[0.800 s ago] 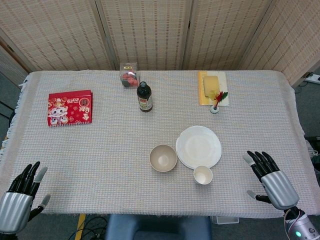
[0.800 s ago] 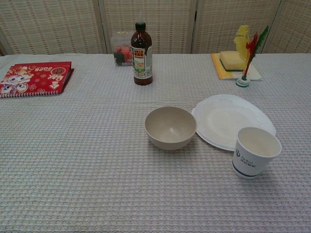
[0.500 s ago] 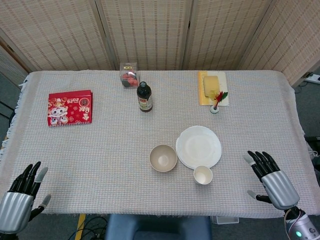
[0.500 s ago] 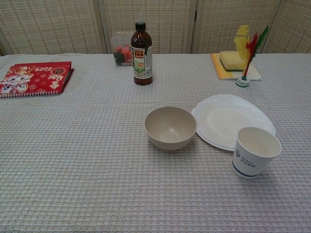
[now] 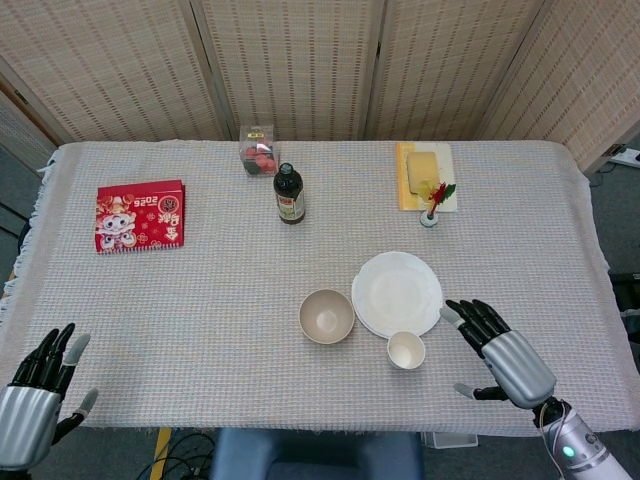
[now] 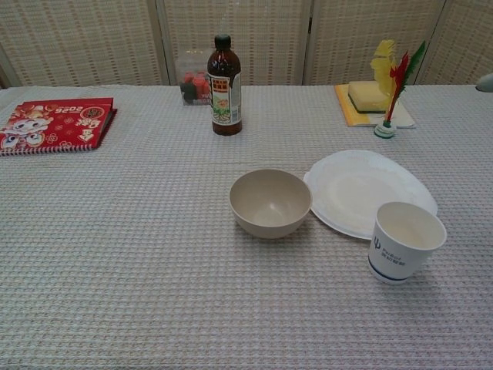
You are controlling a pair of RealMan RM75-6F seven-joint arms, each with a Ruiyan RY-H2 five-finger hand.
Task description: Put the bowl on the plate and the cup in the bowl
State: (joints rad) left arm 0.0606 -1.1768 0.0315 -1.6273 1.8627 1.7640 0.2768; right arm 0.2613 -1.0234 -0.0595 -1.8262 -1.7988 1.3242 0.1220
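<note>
bottle behind bowl, notebook far left

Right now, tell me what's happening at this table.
Nothing is held yet. The bowl sits on the cloth beside the empty plate, with the cup standing in front of the plate. The right hand is open, close to the cup's right. The left hand is open at the near left edge.

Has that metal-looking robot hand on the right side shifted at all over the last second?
Yes. In the head view the silver and black right hand has moved leftward, closer to the round white plate, fingers spread, holding nothing.
</note>
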